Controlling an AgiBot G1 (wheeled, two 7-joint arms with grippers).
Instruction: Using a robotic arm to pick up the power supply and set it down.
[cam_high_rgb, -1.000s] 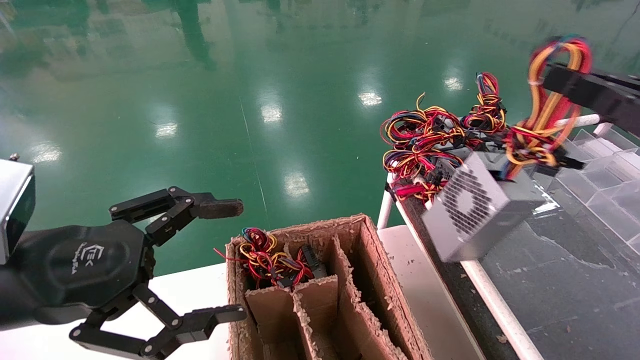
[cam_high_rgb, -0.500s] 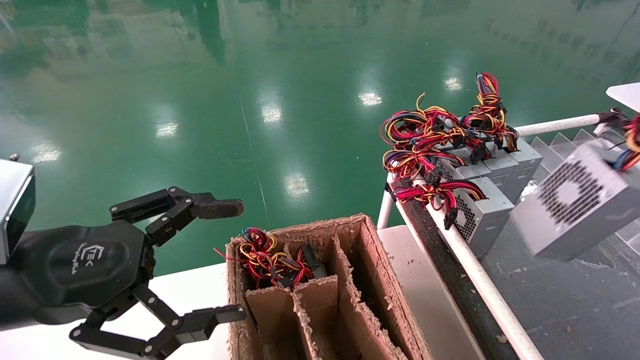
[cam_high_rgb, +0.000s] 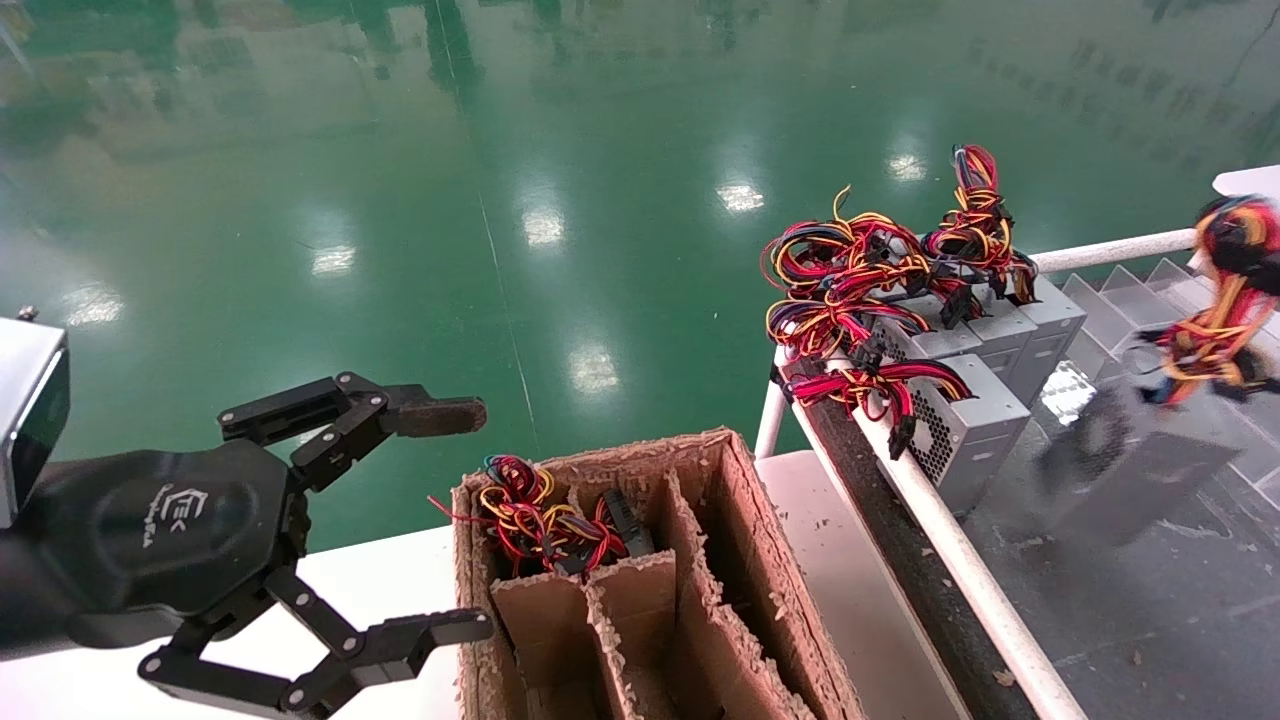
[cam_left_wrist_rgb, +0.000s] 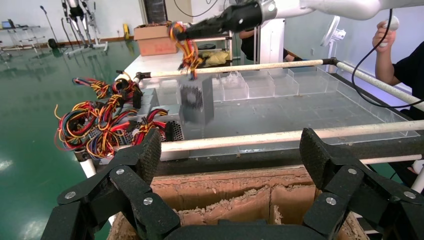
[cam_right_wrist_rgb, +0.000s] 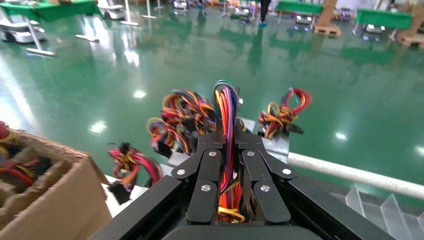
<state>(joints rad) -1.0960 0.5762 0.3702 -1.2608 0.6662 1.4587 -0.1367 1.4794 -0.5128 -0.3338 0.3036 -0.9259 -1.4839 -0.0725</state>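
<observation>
The left gripper (cam_high_rgb: 430, 520) hangs idle with its jaws spread wide and nothing in them, just beside the cardboard box (cam_high_rgb: 640, 580), whose back compartment holds a wire bundle. Far across, the right gripper (cam_right_wrist_rgb: 230, 200) is clamped on the wire bundle (cam_high_rgb: 1225, 290) of the power supply (cam_high_rgb: 1140, 470), which dangles straight below it over the tray (cam_high_rgb: 1180, 620), beside the stocked units (cam_high_rgb: 985, 350).
</observation>
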